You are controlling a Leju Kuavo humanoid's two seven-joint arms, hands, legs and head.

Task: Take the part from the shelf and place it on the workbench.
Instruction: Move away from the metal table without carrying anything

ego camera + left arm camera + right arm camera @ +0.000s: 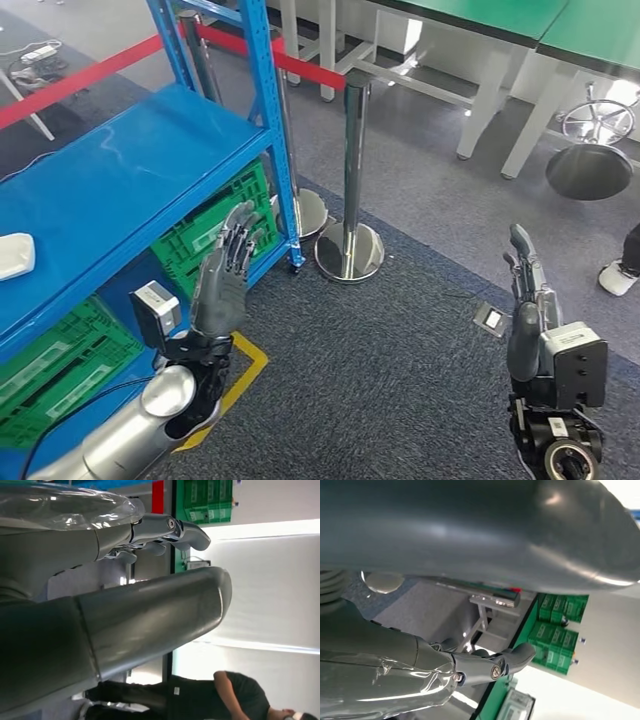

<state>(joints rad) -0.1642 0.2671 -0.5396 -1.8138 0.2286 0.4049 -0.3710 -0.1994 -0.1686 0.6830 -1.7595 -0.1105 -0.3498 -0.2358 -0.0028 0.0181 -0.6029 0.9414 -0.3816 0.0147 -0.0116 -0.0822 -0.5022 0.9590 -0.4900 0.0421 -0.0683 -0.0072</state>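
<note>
The silver left hand (223,275) is raised with fingers spread, holding nothing, just before the blue metal shelf (113,180). The flat white part (15,254) lies on that shelf, well left of this hand. The right hand (530,295) is likewise empty, fingers extended.

A workshop or robot test hall: on the left stands a blue steel shelf (113,180) with green plastic crates (215,235) below. Chrome stanchions (351,180) carrying a red belt (83,75) fence it off on grey carpet, with green-topped workbenches (483,20) at the far right.
</note>
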